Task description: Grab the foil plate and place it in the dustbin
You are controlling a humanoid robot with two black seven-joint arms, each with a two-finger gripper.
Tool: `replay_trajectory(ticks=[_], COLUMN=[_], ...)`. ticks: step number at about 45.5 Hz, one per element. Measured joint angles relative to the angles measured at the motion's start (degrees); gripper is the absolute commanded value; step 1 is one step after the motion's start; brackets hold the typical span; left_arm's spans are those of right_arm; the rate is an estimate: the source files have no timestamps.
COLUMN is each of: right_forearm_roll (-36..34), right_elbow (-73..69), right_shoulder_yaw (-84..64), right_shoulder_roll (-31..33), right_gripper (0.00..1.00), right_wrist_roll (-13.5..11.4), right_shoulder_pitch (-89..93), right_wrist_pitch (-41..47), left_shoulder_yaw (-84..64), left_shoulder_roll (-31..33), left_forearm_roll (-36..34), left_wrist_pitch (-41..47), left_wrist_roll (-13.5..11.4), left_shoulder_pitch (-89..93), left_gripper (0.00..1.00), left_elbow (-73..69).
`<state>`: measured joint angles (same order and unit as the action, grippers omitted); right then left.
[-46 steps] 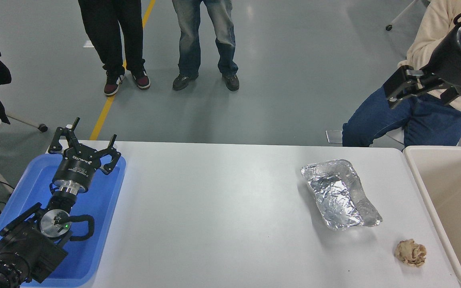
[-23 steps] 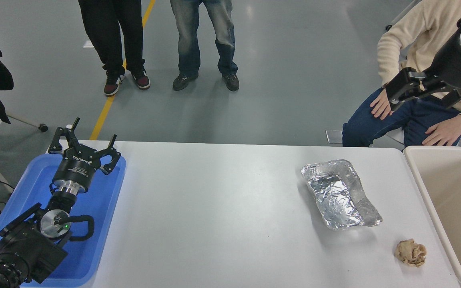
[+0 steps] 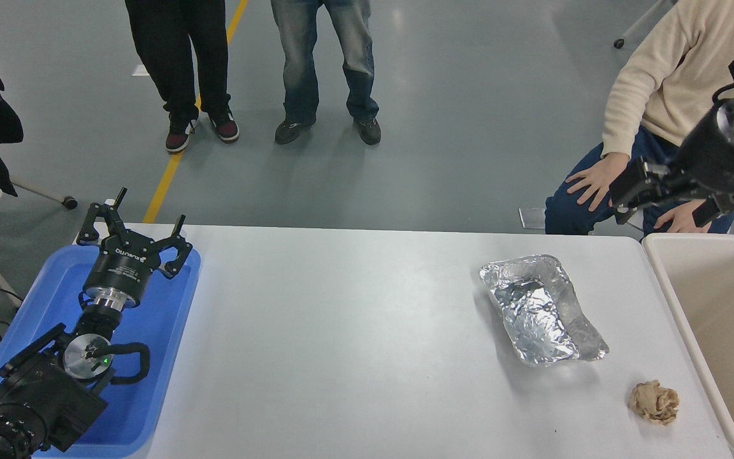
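Foil plate [image 3: 542,310] unobstructed above; paper ball [image 3: 654,402] nearby — apart.

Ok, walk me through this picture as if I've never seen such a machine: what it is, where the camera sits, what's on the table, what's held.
This is one view from a camera high on a two-armed robot, looking down over a white table. The left gripper is parked, open, over a blue tray at the lower left. The right gripper comes in from the right edge, above the table's far corner; its fingers are too unclear to judge, and it holds nothing visible. On the table lie a crinkled foil plate and, nearer, a small tan paper ball. The beige dustbin stands at the right. People stand or sit beyond the table.
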<state>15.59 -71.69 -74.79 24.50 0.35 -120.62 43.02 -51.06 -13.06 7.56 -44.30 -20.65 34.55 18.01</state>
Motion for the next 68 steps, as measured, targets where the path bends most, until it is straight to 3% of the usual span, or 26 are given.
replay_trajectory(ticks=[13,22,36,68], right_forearm_roll=[0.89,5.29,11.21,15.01], right_elbow=[0.86,4.81,14.35,25.84], right_shoulder_yaw=[2.39,7.44,14.15,19.36], right_shoulder_roll=[0.25,0.31,-0.11,-5.76], right_gripper=[1.00,1.00,1.00,1.00], right_wrist_roll=[0.00,-0.01,-0.21,-0.15], right_shoulder_pitch=[10.77,21.92,34.63,48.08], right_wrist_pitch=[-11.32,-18.67,-22.69,-30.32], left_shoulder_yaw=[0.00,0.00,0.00,0.00], left_shoulder_roll=[0.01,0.01,0.00,-0.04], left_forearm_roll=[0.00,0.02,0.00,0.00], left_wrist_pitch=[0.00,0.00,0.00,0.00], left_wrist_roll=[0.00,-0.07,-0.08,-0.10], left_shoulder_pitch=[0.01,0.01,0.00,-0.01], left_gripper=[1.00,1.00,1.00,1.00], left_elbow=[0.01,-0.01,0.00,-0.02])
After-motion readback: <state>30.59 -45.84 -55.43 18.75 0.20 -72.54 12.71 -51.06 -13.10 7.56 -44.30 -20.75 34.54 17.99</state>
